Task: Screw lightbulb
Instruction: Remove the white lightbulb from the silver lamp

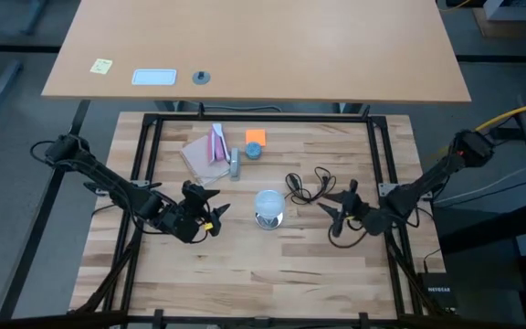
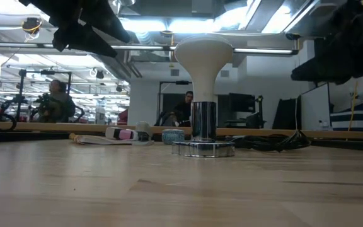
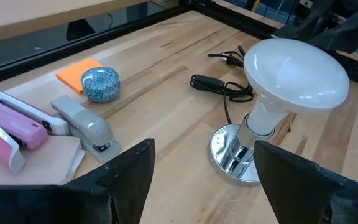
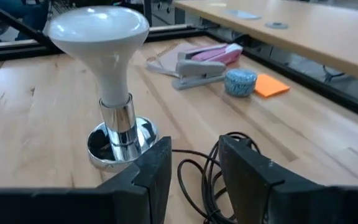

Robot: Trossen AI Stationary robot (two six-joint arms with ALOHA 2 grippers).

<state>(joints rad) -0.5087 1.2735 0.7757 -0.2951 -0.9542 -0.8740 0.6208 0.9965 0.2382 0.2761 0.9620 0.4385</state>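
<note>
Both pincers hang clear of the lightbulb (image 1: pixel 268 203), one to either side of it and touching nothing. On the bulb's left, the left gripper (image 1: pixel 210 213) has its fingers partly open, the gap looking about as wide as the bulb's dome in its own wrist view, and nothing sits between them. On the bulb's right, the right gripper (image 1: pixel 334 212) shows a narrower gap, its fingers parted about halfway and likewise empty, with the loose black cord (image 4: pixel 211 163) lying on the wood just ahead of them. The lightbulb stands upright near the middle of the table (image 1: pixel 263 274), its silver base down in the round shiny socket (image 3: pixel 232 155), the frosted white dome on top. I would guess it is light and rigid but breakable, its surface smooth enough to slip under a hard pinch. The wide dome looks the sensible place to take hold for turning, gripped gently across its rim, while the socket probably needs steadying so it does not spin along. Beyond the bulb lie a grey stapler (image 3: pixel 82 124) and an orange sticky pad (image 3: pixel 78 73).
</note>
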